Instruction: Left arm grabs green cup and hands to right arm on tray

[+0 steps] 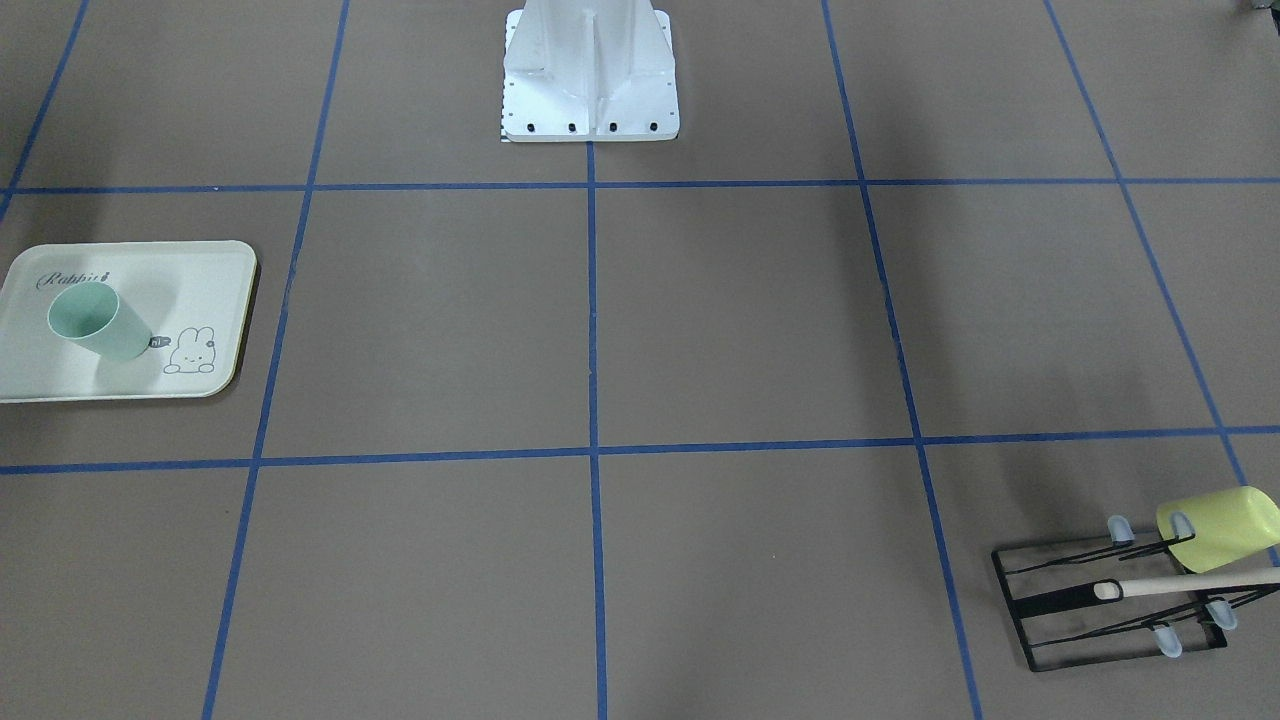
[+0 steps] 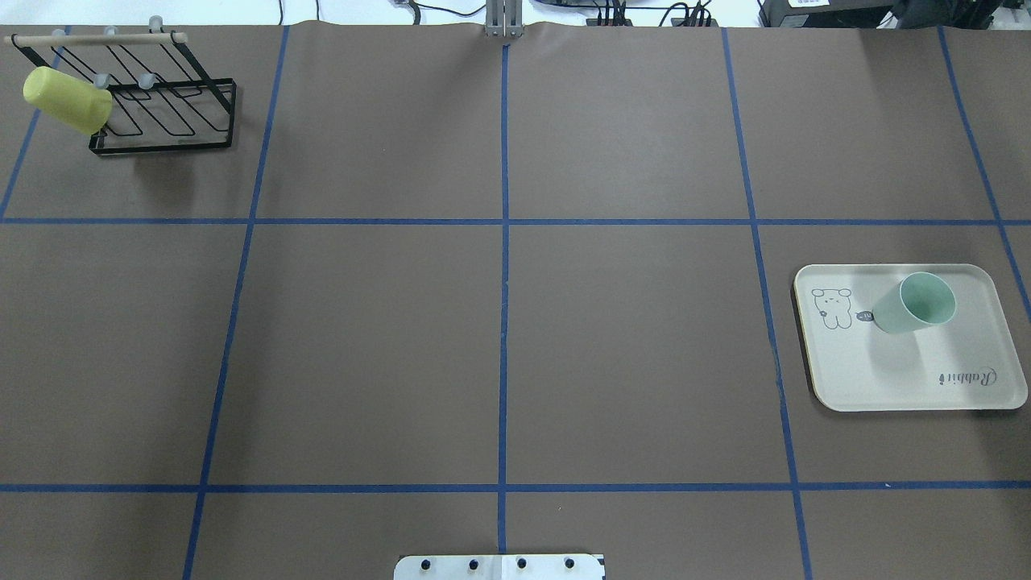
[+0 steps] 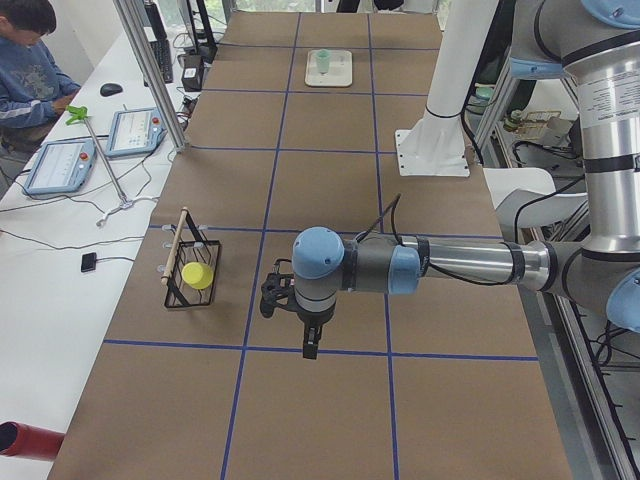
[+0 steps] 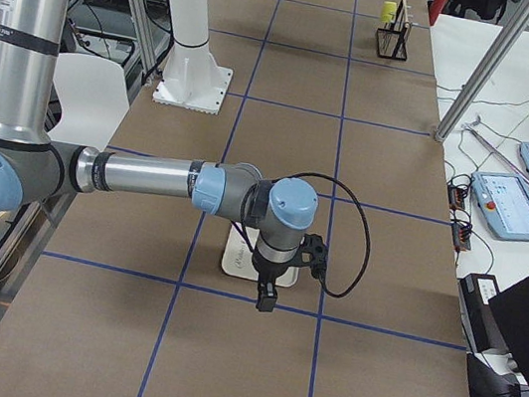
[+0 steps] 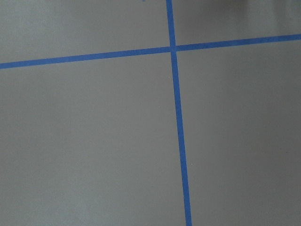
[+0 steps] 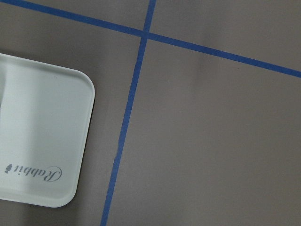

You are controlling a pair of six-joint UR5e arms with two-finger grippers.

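Note:
The green cup (image 1: pixel 98 322) stands upright, mouth up, on the cream tray (image 1: pixel 215 275) at the table's right side; both also show in the overhead view, the cup (image 2: pixel 914 303) on the tray (image 2: pixel 886 379). The left gripper (image 3: pixel 312 346) shows only in the exterior left view, hanging above the table at the left end, far from the cup; I cannot tell if it is open. The right gripper (image 4: pixel 266 302) shows only in the exterior right view, above the table next to the tray (image 4: pixel 235 260); I cannot tell its state. The right wrist view shows the tray's corner (image 6: pixel 42 122).
A yellow-green cup (image 2: pixel 66 101) hangs on a black wire rack (image 2: pixel 161 121) with a wooden bar at the far left corner. The robot's white base (image 1: pixel 590 100) stands at the middle of the near edge. Blue tape lines grid the brown table.

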